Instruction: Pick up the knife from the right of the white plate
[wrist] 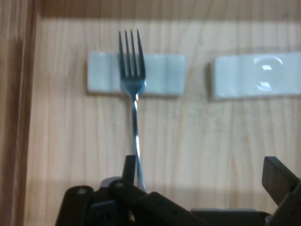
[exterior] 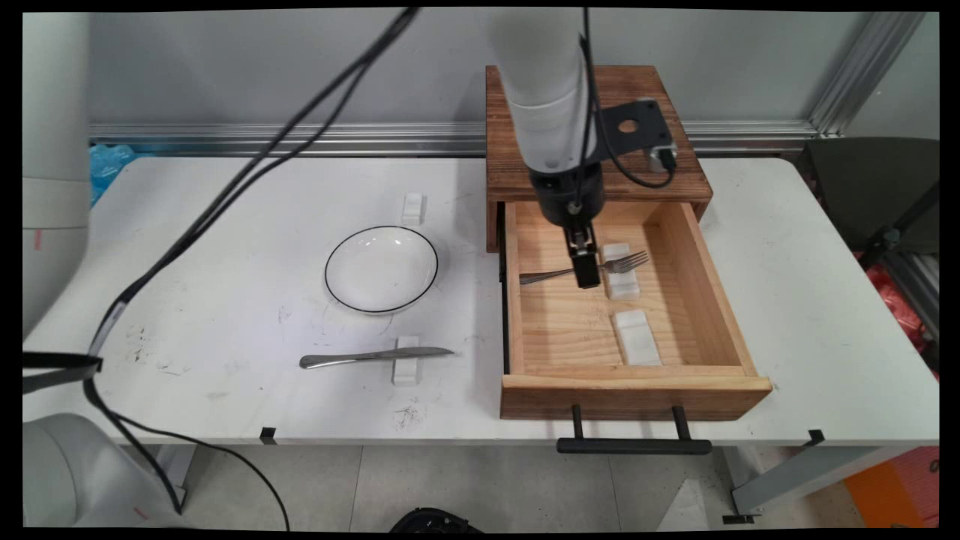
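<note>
1. Landmark: the open wooden drawer (exterior: 675, 247), pulled out of a dark wooden cabinet (exterior: 600, 135) at the table's (exterior: 225, 225) far side; its black handle (exterior: 634, 445) overhangs the near table edge.
2. Nearest inside the drawer, towards its front wall, lies a white rest block (exterior: 637, 337), bare. The hand view shows the same block (wrist: 256, 77) to the right of the fork's tines.
3. Mid-drawer, a fork (exterior: 626, 262) lies crosswise, tines propped on a second white rest (exterior: 621, 271), handle pointing to the drawer's left wall.
4. The gripper (exterior: 585, 262) hangs straight down over the fork's shaft. The main view does not show the finger spacing. The hand view shows the fingers spread wide: one finger (wrist: 129, 168) just beside the fork (wrist: 134, 80) handle, the other at the right edge, well apart. Nothing is gripped; the gripper (wrist: 202, 172) is released.
5. Left of the drawer, near side: a knife (exterior: 375, 356) across a white rest (exterior: 406, 360).
6. Left of the drawer, farther back: a white black-rimmed bowl (exterior: 381, 268), then another small white rest (exterior: 412, 208). Only the main view shows these.
</note>
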Robot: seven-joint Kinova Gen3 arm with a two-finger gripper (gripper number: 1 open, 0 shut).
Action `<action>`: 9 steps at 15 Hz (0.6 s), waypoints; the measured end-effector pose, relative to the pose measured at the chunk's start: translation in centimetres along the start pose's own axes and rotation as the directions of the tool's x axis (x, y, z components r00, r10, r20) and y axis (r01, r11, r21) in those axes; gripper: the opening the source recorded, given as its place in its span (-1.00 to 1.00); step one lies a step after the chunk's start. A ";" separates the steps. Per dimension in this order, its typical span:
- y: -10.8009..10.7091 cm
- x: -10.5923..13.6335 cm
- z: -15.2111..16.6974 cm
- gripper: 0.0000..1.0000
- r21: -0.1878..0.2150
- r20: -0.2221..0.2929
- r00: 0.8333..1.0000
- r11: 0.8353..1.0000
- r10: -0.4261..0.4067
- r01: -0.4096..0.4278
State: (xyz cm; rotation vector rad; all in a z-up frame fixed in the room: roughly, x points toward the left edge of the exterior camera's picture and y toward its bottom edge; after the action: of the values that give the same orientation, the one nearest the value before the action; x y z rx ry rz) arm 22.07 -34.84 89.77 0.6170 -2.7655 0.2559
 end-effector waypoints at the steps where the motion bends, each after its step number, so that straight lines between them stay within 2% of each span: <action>1: 0.2 -0.4 -0.5 1.00 0.000 0.001 1.000 1.000 -0.004 0.004; 5: 1.2 -2.8 -3.0 1.00 0.001 0.003 1.000 1.000 -0.027 0.027; 9: 2.5 -6.3 -5.8 1.00 -0.011 0.012 1.000 1.000 -0.021 0.021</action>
State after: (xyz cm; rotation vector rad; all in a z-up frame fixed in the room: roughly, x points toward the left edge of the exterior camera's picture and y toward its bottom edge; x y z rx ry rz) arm 27.80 -28.85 92.90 0.6470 -2.7680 0.2330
